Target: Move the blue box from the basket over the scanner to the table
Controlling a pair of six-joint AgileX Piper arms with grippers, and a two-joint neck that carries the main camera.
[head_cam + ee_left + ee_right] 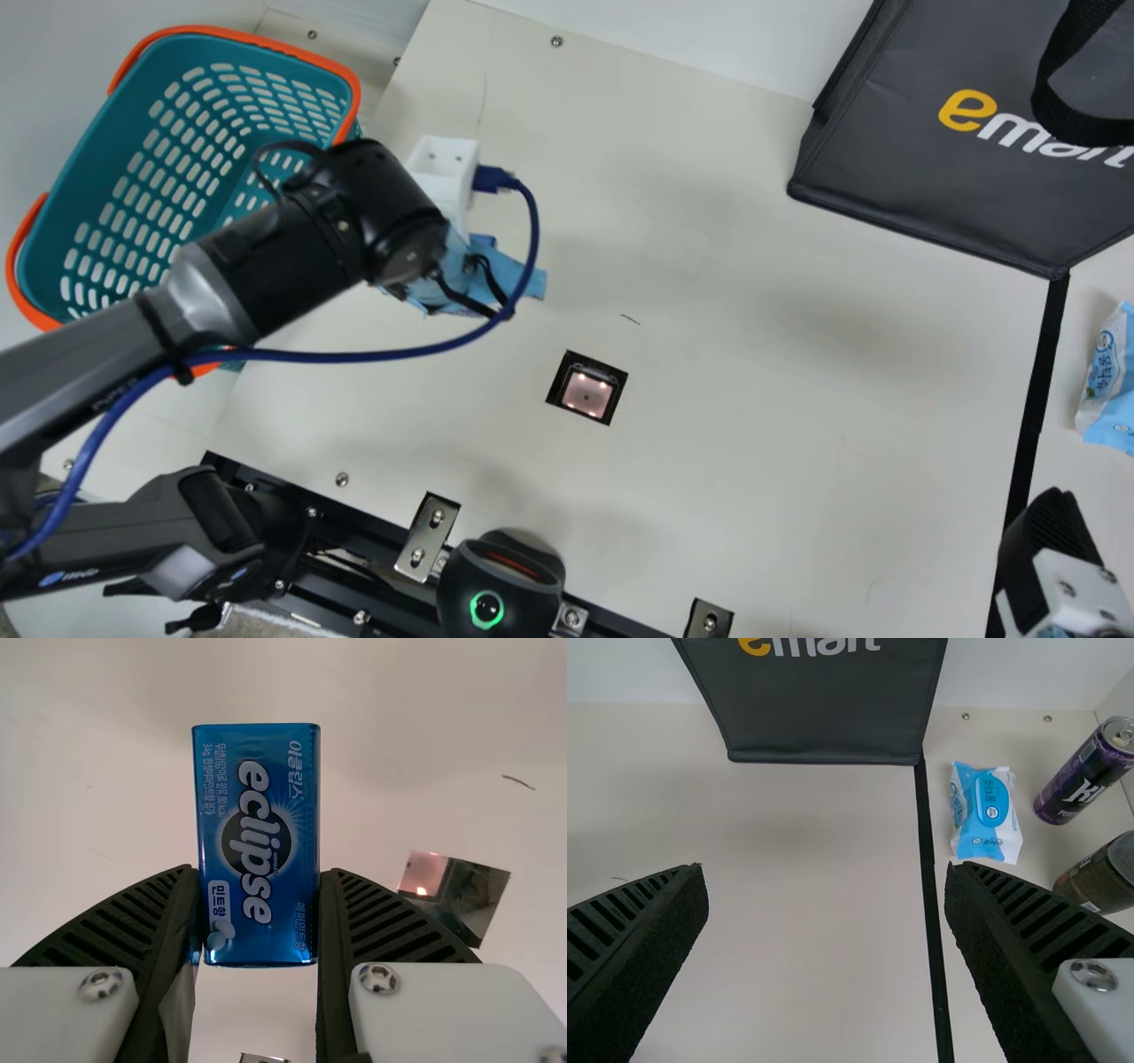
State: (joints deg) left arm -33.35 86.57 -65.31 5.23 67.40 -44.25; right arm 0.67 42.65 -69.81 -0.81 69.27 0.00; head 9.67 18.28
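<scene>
The blue box (257,842) is up in the air over the tabletop (753,425), held by the left gripper (259,874), whose jaws are clamped on its two long sides, near one end. So the first part is done: the box is out of the basket (97,182), which sits by the far left corner. In the left wrist view the scanner (586,390) is off to one side of the box, not under it. I cannot tell if the box has had its pass over the scanner. If not, that looks like the next job, and then the box must go down on the tabletop. By the right edge is the right gripper (826,868), its jaws wide apart with nothing in them. The dark bag (921,177) stands by the far right corner.
</scene>
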